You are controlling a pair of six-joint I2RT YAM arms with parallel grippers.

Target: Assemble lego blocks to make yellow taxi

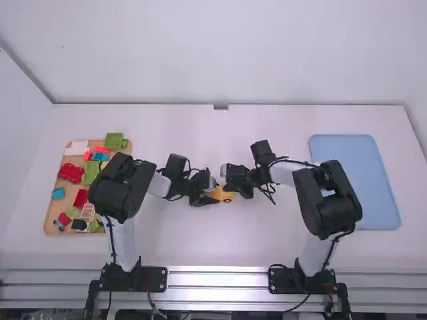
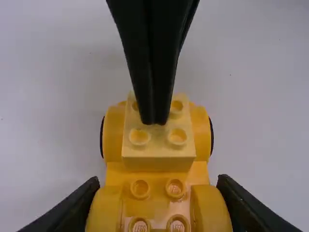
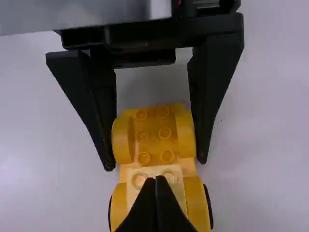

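Note:
A yellow car body [image 1: 228,197] with wheels stands on the table between both grippers. My left gripper [image 1: 212,195] is shut on its rounded fenders; in its wrist view the left gripper [image 2: 157,193] has one finger against each side of the yellow car body [image 2: 157,180]. A pale yellow brick [image 2: 158,148] with studs sits on the wheeled end. My right gripper [image 1: 230,181] is above that end, its fingers together. In the right wrist view the tips of the right gripper [image 3: 157,181] are over the pale yellow brick [image 3: 170,176], covering part of it; contact is hard to tell.
A wooden tray [image 1: 52,217] of assorted coloured blocks lies at the left, partly behind the left arm. On the right side of the table lies a blue tray [image 1: 353,173], close to the right arm. The two grippers are very near each other mid-table.

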